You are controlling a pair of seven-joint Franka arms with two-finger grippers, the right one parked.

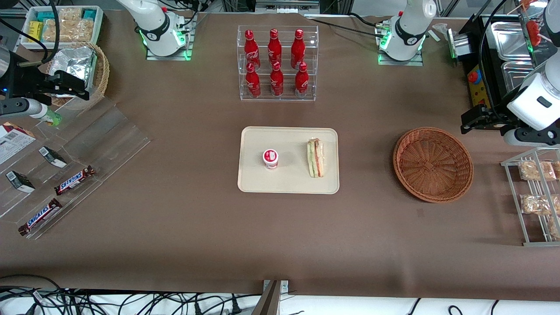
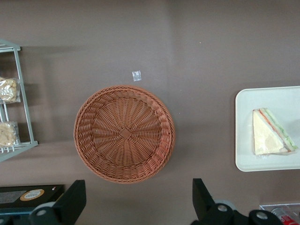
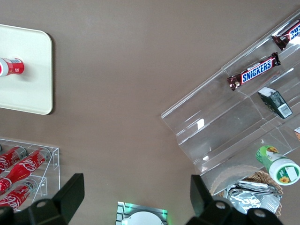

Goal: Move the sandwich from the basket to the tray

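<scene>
- Since the triangular pale-bread sandwich (image 1: 315, 158) already lies on the flat cream-beige tray (image 1: 253, 183), the round reddish-brown wicker basket (image 1: 432, 164) sits empty.
- Left gripper (image 2: 136, 201) hovers above the basket, fingers spread wide, holding nothing, apparently finished.

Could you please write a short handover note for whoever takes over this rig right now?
Gripper: open, holding nothing, raised above the table near the basket, at the working arm's end.
Sandwich: lying on the tray, beside a small red-and-white cup.
Basket: nothing in it.
Done: sandwich moved from basket to tray and released.
Left: nothing apparent for this task; the arm seems free to park.
</scene>
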